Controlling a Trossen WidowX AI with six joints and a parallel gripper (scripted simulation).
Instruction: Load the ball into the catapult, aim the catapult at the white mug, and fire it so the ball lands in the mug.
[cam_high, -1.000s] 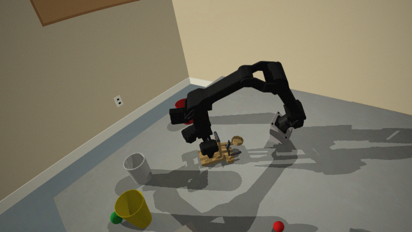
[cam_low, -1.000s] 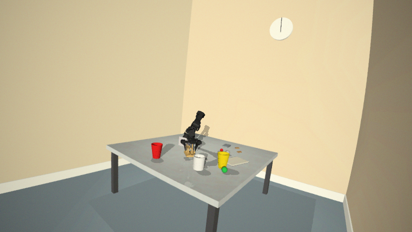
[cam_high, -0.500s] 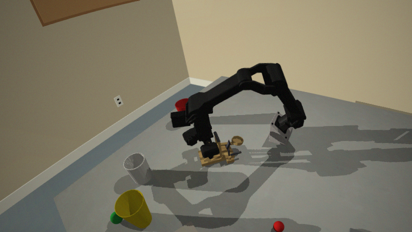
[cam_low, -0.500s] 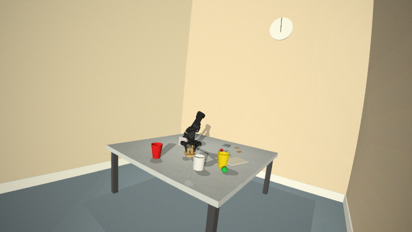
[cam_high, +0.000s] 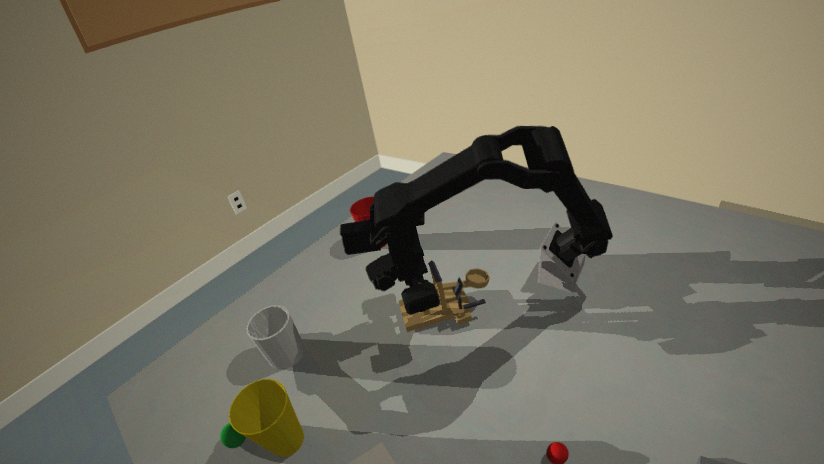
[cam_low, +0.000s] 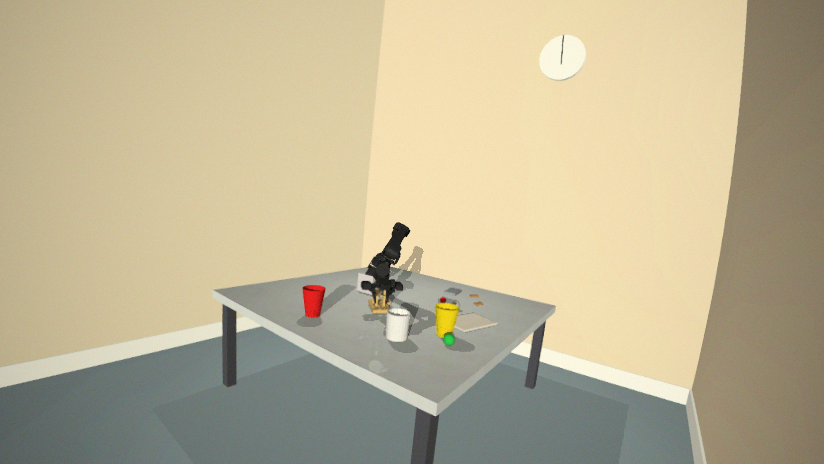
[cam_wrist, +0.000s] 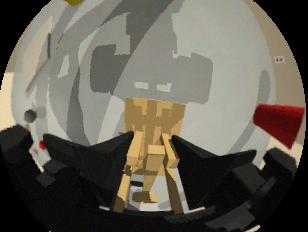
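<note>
The wooden catapult (cam_high: 414, 321) (cam_low: 378, 309) (cam_wrist: 155, 112) stands on the table, its round cup (cam_high: 477, 278) looking empty at the end towards the arm's base. My gripper (cam_wrist: 153, 136) points down and is shut on the catapult's upright frame, one finger on each side. The white mug (cam_high: 279, 345) (cam_low: 397, 325) stands upright, beyond the catapult's far end from the arm's base; it is not visible in the wrist view. A red ball (cam_high: 557, 453) (cam_low: 442, 299) (cam_wrist: 42, 145) and a green ball (cam_high: 232, 436) (cam_low: 449, 339) lie on the table, the green one beside the yellow cup.
A yellow cup (cam_high: 288, 432) (cam_low: 445, 322) stands near the white mug. A red cup (cam_high: 361, 208) (cam_low: 313, 302) (cam_wrist: 282, 122) stands on the catapult's other side, partly behind the arm in the top view. A flat pale panel (cam_low: 475, 321) (cam_wrist: 39, 60) lies beyond the yellow cup.
</note>
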